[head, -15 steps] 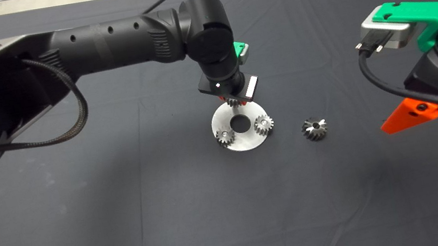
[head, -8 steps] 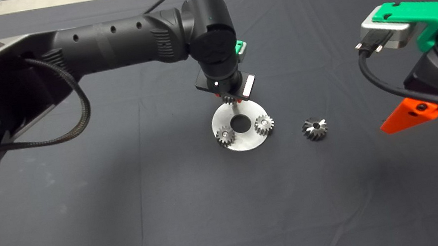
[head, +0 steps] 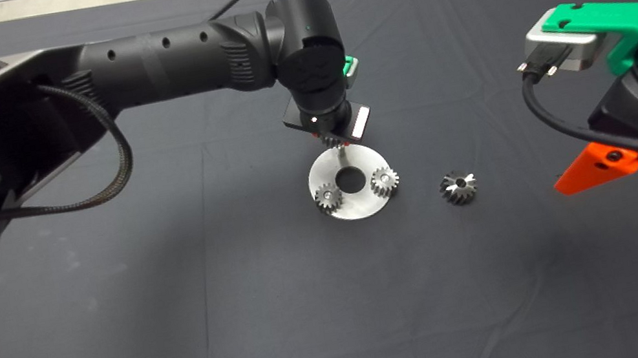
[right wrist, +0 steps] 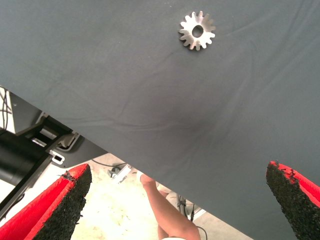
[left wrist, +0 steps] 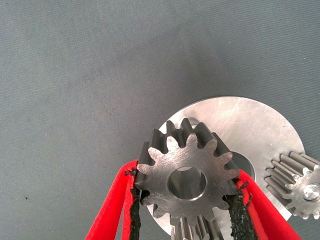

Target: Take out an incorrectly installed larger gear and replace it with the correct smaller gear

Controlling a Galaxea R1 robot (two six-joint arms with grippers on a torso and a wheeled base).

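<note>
My left gripper [head: 334, 139] is shut on a smaller gear [left wrist: 187, 180], its red fingers [left wrist: 116, 202] on the gear's two sides. It holds the gear just above the far edge of the round steel plate [head: 357, 206]. Two more smaller gears [head: 328, 197] [head: 384, 181] sit on the plate's near side. Both of them show in the left wrist view [left wrist: 298, 185]. The larger gear [head: 458, 187] lies on the mat right of the plate, apart from both grippers. It also shows in the right wrist view [right wrist: 197, 31]. My right gripper [head: 596, 168] waits open and empty at the right edge.
The plate [left wrist: 240, 125] has a round centre hole [head: 350, 180]. The dark mat [head: 184, 308] covers the table. In the right wrist view a person's leg [right wrist: 165, 210] and the floor show beyond the mat's edge.
My left gripper has moved slightly up and away from the plate's far edge with the smaller gear still in it. The right arm has not moved.
</note>
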